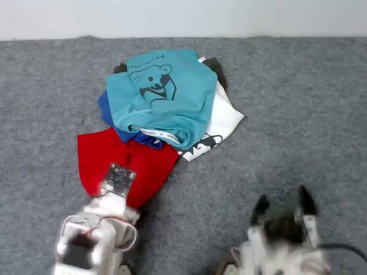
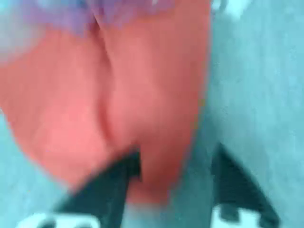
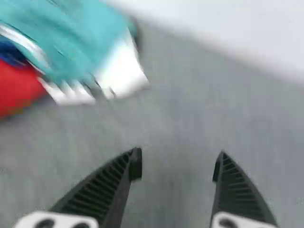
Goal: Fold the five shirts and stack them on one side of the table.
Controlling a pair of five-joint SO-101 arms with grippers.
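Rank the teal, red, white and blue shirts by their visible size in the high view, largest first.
1. teal shirt
2. red shirt
3. white shirt, mostly covered by the teal one
4. blue shirt, only a narrow edge visible

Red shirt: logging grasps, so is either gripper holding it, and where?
Neither. The left gripper is open astride the edge of the red shirt; the right gripper is open above carpet.

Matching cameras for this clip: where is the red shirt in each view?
High view: red shirt, front left of the pile.
Left wrist view: covers most of it, just ahead of the left gripper.
Right wrist view: far off, beside the teal shirt.
Shared landmark: grey table cover.
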